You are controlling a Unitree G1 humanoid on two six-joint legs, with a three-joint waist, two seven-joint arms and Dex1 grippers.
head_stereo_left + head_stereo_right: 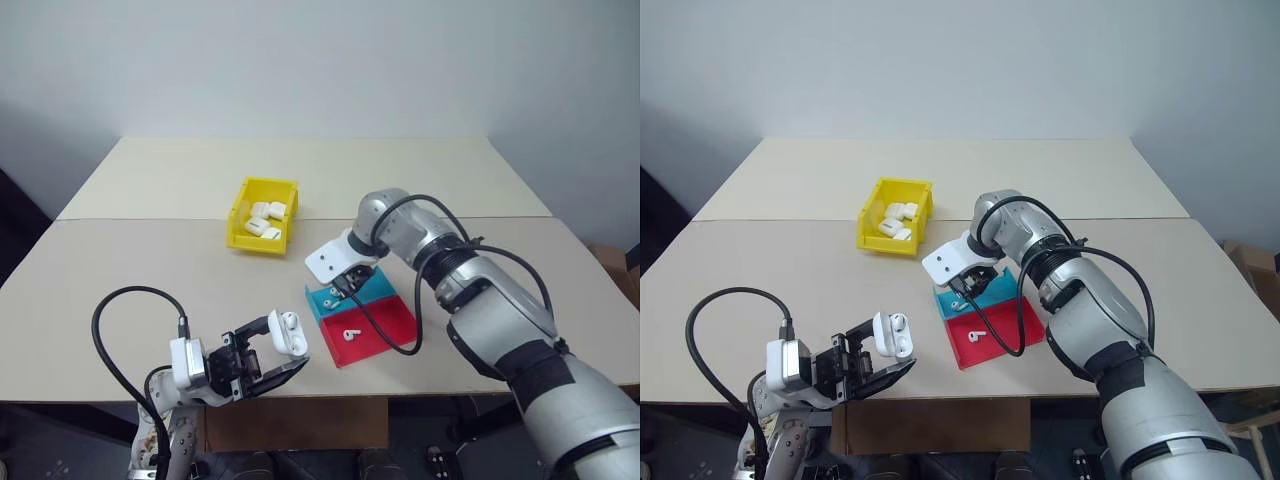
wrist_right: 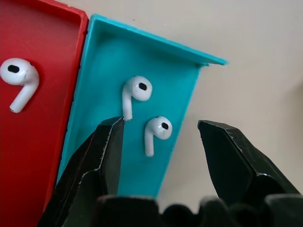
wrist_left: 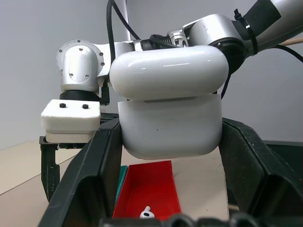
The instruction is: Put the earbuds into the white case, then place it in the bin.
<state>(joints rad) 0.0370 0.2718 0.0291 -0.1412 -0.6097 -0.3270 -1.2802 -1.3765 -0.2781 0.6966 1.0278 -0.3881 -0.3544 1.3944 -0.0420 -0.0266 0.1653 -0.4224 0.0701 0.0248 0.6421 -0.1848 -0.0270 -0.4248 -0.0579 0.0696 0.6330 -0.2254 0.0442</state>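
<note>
1. Table (image 1: 150,250): one, pale beige, carrying every item I list here.
2. Yellow bin (image 1: 262,215): one, standing toward the far middle of the table. I count about four small white cases (image 1: 265,220) lying loose inside it.
3. Teal tray (image 2: 137,137): one, shallow, near the front edge of the table, touching the red tray along one long side.
4. Red tray (image 1: 370,328): one, shallow, the nearer of the pair.
5. Earbuds, four in all, one of them seated in the open white case. Two earbuds (image 2: 158,130) lie side by side in the teal tray, apart from each other, stems pointing the same way. One earbud (image 1: 351,335) lies alone in the red tray.
6. White case (image 1: 287,332): one, lid flipped open, held up off the table at my left, well apart from the bin.
7. Left gripper (image 1: 262,355): its black fingers (image 3: 87,175) are clamped on the two sides of the white case body, the open lid standing above them.
8. Right gripper (image 2: 161,142): pointing down over the teal tray, fingers (image 2: 106,156) partly open with nothing between them. In the right wrist view the two teal-tray earbuds show between and just beyond the fingertips; I cannot tell whether a fingertip touches the tray.
</note>
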